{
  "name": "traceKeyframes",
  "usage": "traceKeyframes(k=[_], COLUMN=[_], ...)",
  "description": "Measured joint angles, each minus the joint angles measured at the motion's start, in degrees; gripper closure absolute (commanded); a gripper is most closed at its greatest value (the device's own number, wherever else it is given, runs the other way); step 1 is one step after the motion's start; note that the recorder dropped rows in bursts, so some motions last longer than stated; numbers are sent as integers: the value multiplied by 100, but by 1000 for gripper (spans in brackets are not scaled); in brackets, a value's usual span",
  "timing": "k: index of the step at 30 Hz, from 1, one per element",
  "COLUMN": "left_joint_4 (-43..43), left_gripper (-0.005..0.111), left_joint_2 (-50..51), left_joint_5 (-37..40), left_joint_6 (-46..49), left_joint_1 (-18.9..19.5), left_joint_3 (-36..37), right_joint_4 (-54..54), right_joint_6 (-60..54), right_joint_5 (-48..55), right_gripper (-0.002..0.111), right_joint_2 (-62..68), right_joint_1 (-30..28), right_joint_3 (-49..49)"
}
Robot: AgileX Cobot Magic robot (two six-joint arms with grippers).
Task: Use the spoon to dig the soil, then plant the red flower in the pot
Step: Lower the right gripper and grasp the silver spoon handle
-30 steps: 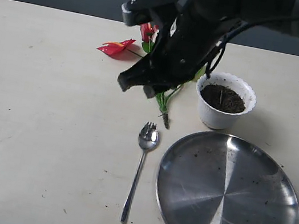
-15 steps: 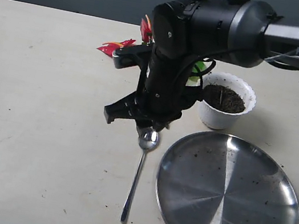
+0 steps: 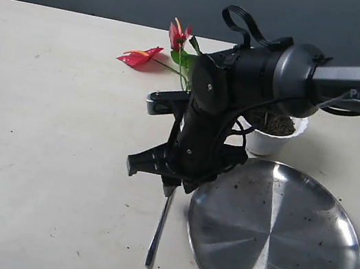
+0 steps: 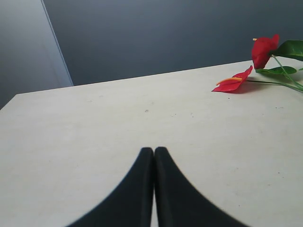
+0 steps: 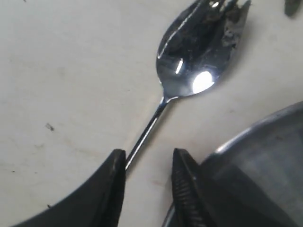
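We see the right gripper (image 5: 147,182) with its fingers parted, straddling the thin handle of the spoon (image 5: 201,61) without yet clamping it; one finger edge sits right at the handle. The spoon lies flat on the table (image 3: 44,152), just beside the steel plate (image 3: 277,239). Beyond the plate stands the pot (image 3: 269,142) holding soil (image 3: 276,125), and the red flower (image 3: 141,57) lies to the left of the pot. The left gripper (image 4: 154,156) has its fingers pressed together, holding nothing.

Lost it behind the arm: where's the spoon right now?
The spoon lies flat on the table just left of the steel plate, its neck between the right gripper's open fingers.
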Motion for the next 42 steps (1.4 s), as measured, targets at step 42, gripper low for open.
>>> traceKeyframes(k=[42], left_joint_4=[0], left_gripper=[105], left_joint_2=[0], left_joint_5=[0], left_joint_6=[0], left_joint_1=[0], left_joint_3=[0], right_joint_4=[-742], right_joint_6=[1609], right_joint_5=[-345], right_gripper=[89], right_joint_2=[480], right_joint_1=[385], right_joint_3=[-3])
